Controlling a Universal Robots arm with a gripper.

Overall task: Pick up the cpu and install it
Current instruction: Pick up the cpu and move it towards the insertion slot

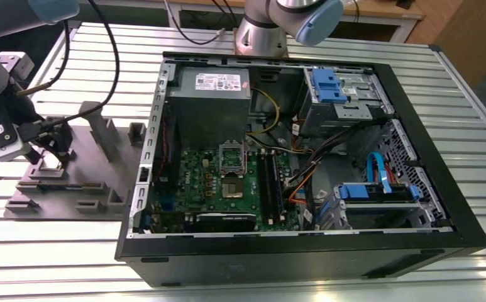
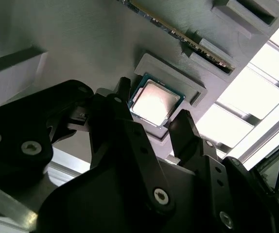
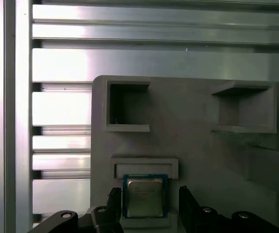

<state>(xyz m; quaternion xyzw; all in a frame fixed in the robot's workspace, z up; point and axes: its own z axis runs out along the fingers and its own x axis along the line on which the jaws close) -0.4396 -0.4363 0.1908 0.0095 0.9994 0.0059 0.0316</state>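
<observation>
Closest to us, the hand (image 3: 149, 206) is spread just wider than the cpu (image 3: 144, 196) and holds nothing. Its dark fingers (image 3: 187, 206) stand one on each side of the chip. In both wrist views one finger sits almost against the chip's edge, while the other has a visible gap.

The cpu lies flat, metal top up, in a shallow pocket of the grey holder (image 3: 193, 160). The holder rests on the slatted table (image 3: 61, 63), at the exterior view's left.

We judge that uneven gap to be the first risk. If the hand closes off-centre, the nearer finger would push the chip sideways against the pocket wall, and it could tilt or ride up. The chip is thin and smooth, and we cannot tell how far below its rim the fingertips reach. A shallow pinch could let it slip or hang crooked.

Further off, the open computer case (image 1: 444, 207) lies on its side with the green motherboard (image 1: 194, 170) exposed. The socket (image 1: 232, 187) is well apart from the holder, beyond the case wall. A chip that is skewed or turned the wrong way in the hand would meet the socket out of line, and we think pressing it down then could damage the contacts. Loose cables (image 1: 310, 170) run beside the board, though clear of the socket.
</observation>
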